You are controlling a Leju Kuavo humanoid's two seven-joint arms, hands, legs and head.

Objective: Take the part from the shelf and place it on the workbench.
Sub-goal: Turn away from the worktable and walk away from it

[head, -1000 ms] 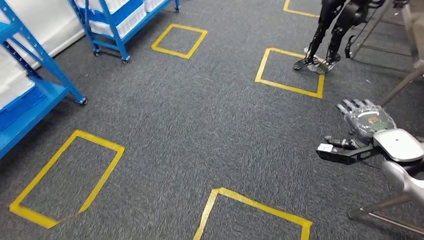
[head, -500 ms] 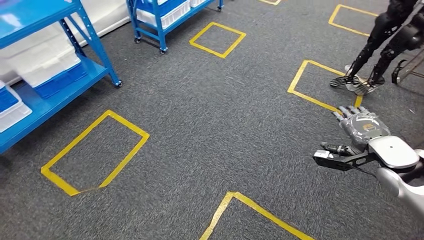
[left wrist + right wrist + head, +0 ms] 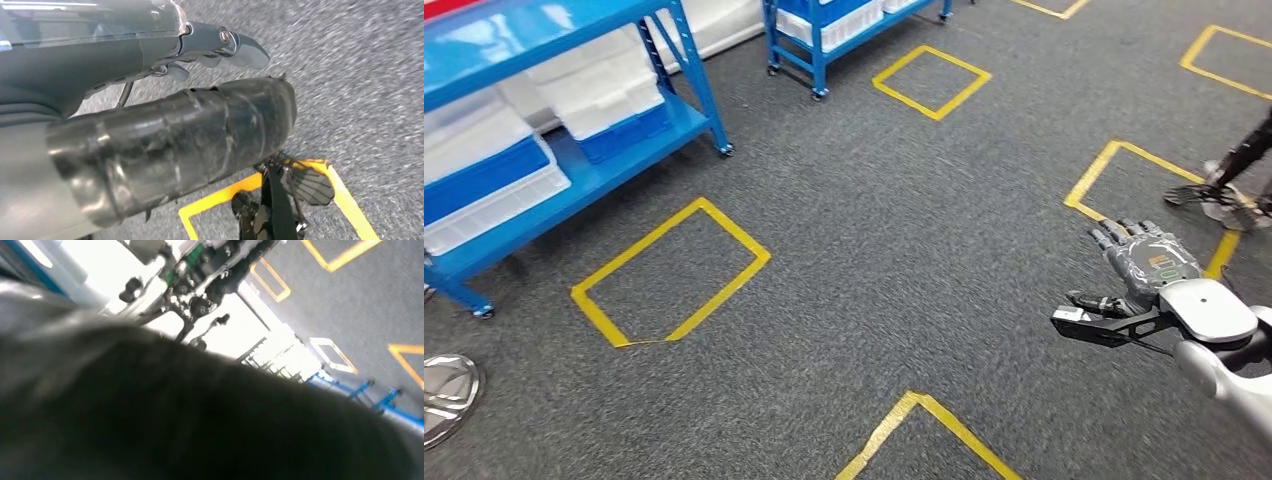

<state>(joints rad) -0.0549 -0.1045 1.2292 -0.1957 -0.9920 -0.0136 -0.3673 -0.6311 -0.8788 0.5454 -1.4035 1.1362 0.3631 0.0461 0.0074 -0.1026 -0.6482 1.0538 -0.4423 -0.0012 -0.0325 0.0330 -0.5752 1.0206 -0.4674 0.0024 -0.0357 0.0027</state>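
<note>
Head view swung left since earlier: blue shelf (image 3: 574, 120) nearer, right hand (image 3: 1146, 262) empty, fingers spread, left hand (image 3: 150, 100) empty too.

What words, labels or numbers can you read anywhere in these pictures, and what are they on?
No text can be read in any view.
Right hand: an orange and green patch on its back, too small and blurred to read.
White tag on the black bracket beside that hand: too small to read.
Bins on the blue shelf: no label visible.
Yellow tape squares on the carpet: plain outlines, no writing.
</note>
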